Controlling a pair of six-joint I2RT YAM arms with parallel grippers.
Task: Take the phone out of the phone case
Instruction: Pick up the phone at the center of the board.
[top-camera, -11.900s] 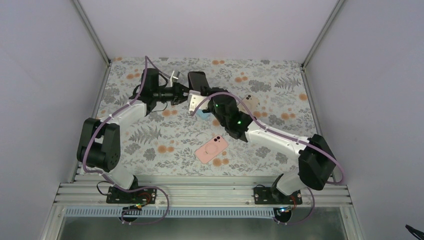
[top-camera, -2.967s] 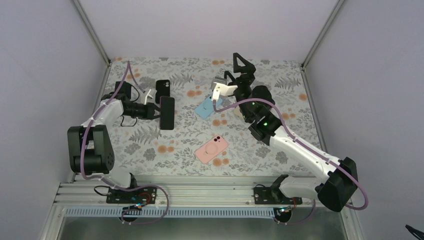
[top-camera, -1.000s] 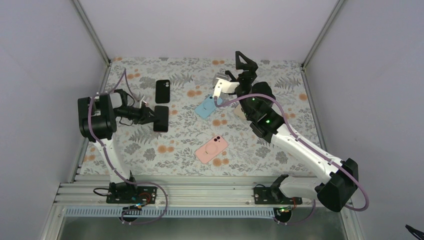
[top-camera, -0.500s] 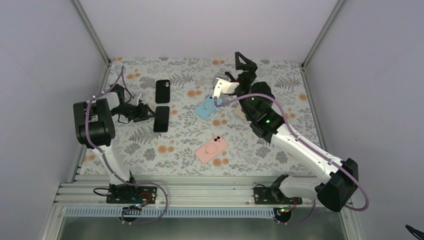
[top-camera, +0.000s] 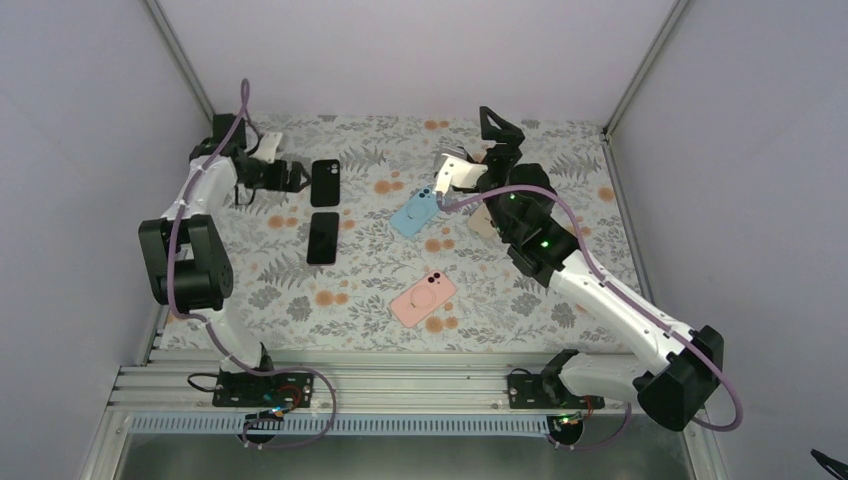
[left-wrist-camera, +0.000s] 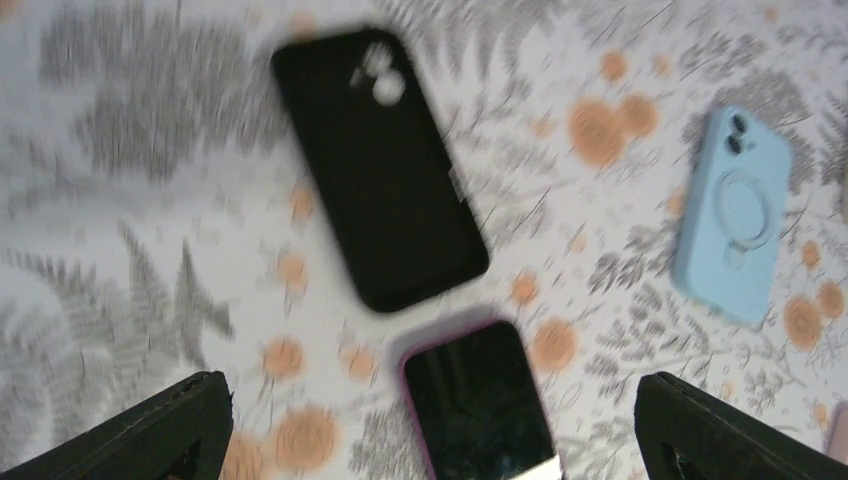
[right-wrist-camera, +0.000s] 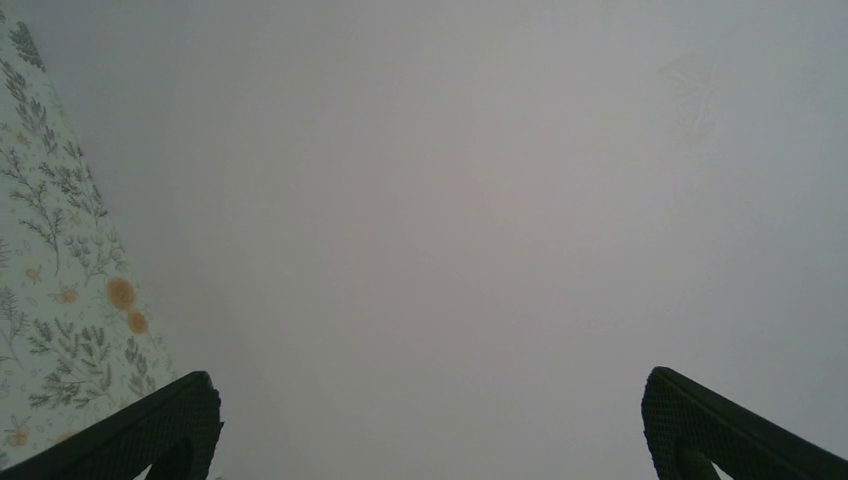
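Note:
The phone lies flat on the flowered cloth, dark screen up; in the left wrist view the phone shows a pinkish rim. The black phone case lies apart just behind it, and in that wrist view the case shows its camera holes. My left gripper hovers left of the case, open and holding nothing, and the cloth looks blurred in the left gripper's own view. My right gripper is raised at the back middle, open and empty. In its own view the right gripper faces the grey back wall.
A blue cased phone lies back up in the middle, also seen as the blue phone at the right. A pink one lies nearer the front. A beige one is partly hidden under the right arm. Grey walls enclose the cloth.
My left gripper opened and let go of the phone, which now lies on the cloth. The left arm swung back toward the far left, beside the black case. The right arm moved up.

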